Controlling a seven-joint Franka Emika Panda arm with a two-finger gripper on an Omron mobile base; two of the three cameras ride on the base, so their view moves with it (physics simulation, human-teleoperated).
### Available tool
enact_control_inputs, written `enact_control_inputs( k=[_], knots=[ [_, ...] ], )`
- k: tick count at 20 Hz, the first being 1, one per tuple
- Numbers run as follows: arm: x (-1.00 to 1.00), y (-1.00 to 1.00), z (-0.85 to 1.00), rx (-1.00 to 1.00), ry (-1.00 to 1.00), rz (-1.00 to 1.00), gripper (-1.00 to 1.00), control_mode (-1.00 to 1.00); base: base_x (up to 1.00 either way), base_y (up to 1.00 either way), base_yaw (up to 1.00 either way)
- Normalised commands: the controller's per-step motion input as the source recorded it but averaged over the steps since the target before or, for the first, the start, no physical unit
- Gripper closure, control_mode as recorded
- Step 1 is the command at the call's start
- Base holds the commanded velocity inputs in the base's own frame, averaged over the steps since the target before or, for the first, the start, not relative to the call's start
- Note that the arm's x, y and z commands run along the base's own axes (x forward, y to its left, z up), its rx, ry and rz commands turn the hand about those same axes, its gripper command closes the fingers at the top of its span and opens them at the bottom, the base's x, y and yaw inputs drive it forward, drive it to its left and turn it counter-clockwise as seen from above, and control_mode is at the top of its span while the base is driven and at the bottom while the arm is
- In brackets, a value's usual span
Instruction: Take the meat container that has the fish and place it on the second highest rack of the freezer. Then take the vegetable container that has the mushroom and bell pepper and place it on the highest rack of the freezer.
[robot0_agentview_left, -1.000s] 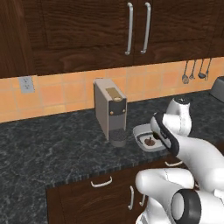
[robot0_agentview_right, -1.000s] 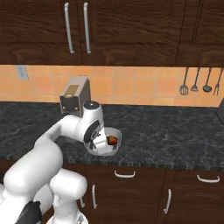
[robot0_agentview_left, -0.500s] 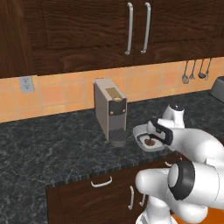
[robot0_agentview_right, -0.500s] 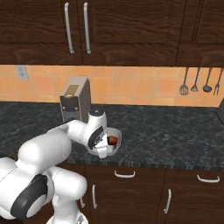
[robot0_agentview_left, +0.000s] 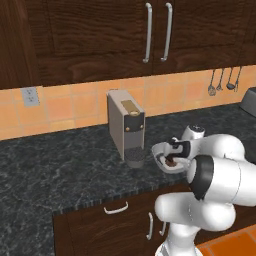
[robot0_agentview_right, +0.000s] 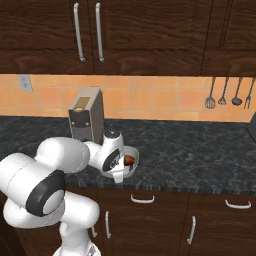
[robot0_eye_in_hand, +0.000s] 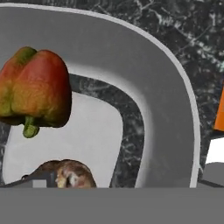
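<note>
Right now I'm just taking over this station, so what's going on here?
The arm has its gripper down at the vegetable container on the dark counter, beside the coffee machine. The jaws are open and hold nothing. The hand view looks straight into the container, at the bell pepper and the mushroom. The container sits on the counter, not yet lifted.
</note>
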Motion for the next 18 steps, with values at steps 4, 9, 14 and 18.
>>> enact_control_inputs(
  k=[4,9,14,18],
  knots=[
    [0.23,-0.03,-0.17,0.00,0.06,0.00,-1.00,-1.00,0.00,0.00,0.00],
    [0.02,-0.08,-0.32,0.00,0.02,0.00,-1.00,-1.00,0.00,0.00,0.00],
    [0.00,-0.01,-0.02,0.00,0.00,0.00,-1.00,-1.00,0.00,0.00,0.00],
    [-0.06,-0.06,-0.15,0.00,0.00,0.00,-1.00,-1.00,0.00,0.00,0.00]
  ],
)
